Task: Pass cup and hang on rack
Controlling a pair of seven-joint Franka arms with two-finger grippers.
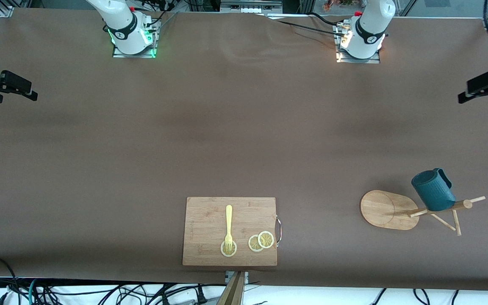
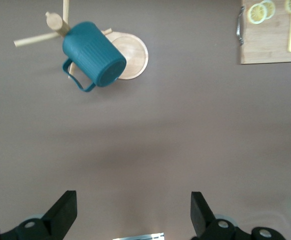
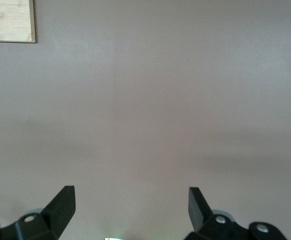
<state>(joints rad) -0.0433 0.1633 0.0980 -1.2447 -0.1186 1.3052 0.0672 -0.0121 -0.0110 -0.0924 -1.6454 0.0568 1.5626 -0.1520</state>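
Brown cloth covers the surface (image 1: pixel 244 127). Teal ribbed cup (image 1: pixel 433 190) hangs on the rack (image 1: pixel 390 209). Left claw (image 2: pixel 134 212) and right claw (image 3: pixel 131 209) hover wide open, empty.

Right claw (image 3: pixel 130 210) agape (empty) over bare table (image 3: pixel 160 110); board (image 3: pixel 9 20) corner nr edge.

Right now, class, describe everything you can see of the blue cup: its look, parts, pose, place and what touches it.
The cup is a small dark teal-blue mug with ribbed sides and a loop handle. It looks like glazed ceramic or plastic. It hangs tilted on the rack, a light bamboo mug tree, among its thin pegs. The rack stands toward the left arm's end of the table. Which peg carries the handle cannot be made out. Only the rack touches it: no gripper holds it. In the left wrist view the cup shows its closed base.
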